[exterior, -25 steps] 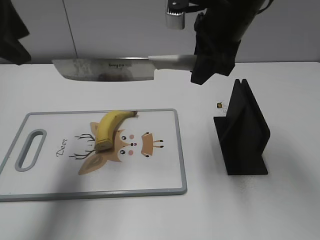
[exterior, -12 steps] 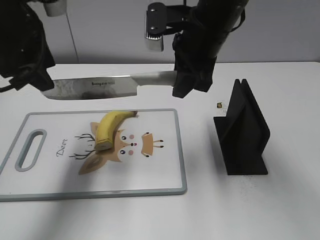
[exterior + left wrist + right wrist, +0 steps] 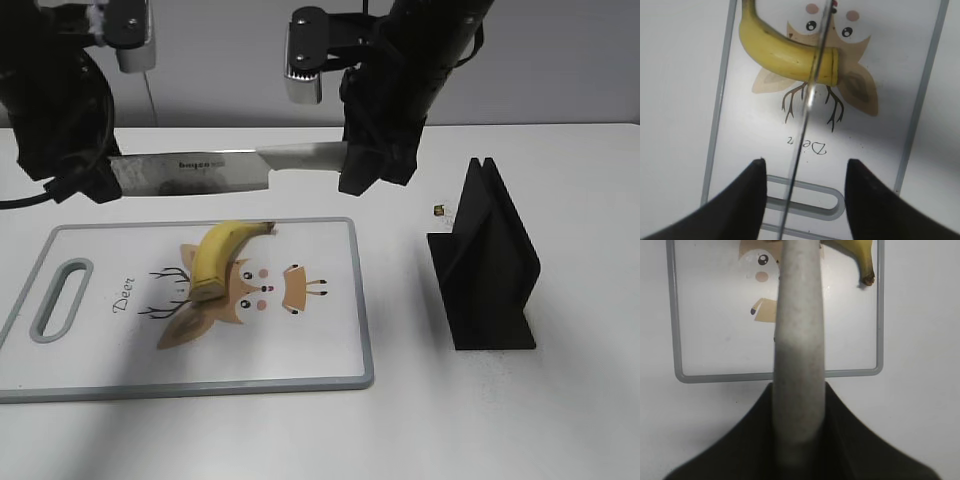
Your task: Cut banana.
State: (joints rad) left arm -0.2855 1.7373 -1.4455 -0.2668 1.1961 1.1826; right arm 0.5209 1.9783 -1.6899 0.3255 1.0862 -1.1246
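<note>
A white table (image 3: 500,420) fills the scene, backed by a pale grey wall. Nearest the camera lies a white cutting board (image 3: 300,350) with a grey rim, a slotted handle at its left end and a cartoon deer printed with the word "Deer". To the right, well apart from the board, stands a black knife stand (image 3: 485,265) with an upright slotted top.

The banana (image 3: 215,258) lies on the board over the deer print, unpeeled, its blunt cut end toward the front and its dark stem tip pointing to the board's far edge.

Above and behind the banana hangs a kitchen knife (image 3: 215,172), level and clear of the fruit, blade pointing left and pale handle to the right. The right gripper (image 3: 372,160) is clamped around that handle; in the right wrist view the handle (image 3: 797,350) runs straight out from between the dark fingers, over the board's end. The left gripper (image 3: 75,180) sits at the blade's tip end. In the left wrist view its two dark fingers (image 3: 737,205) stand spread, with the thin blade edge (image 3: 807,107) running between them and touching neither; that edge crosses the banana (image 3: 785,50) near its cut end.

A tiny dark speck (image 3: 439,210) lies on the table just beyond the stand.
</note>
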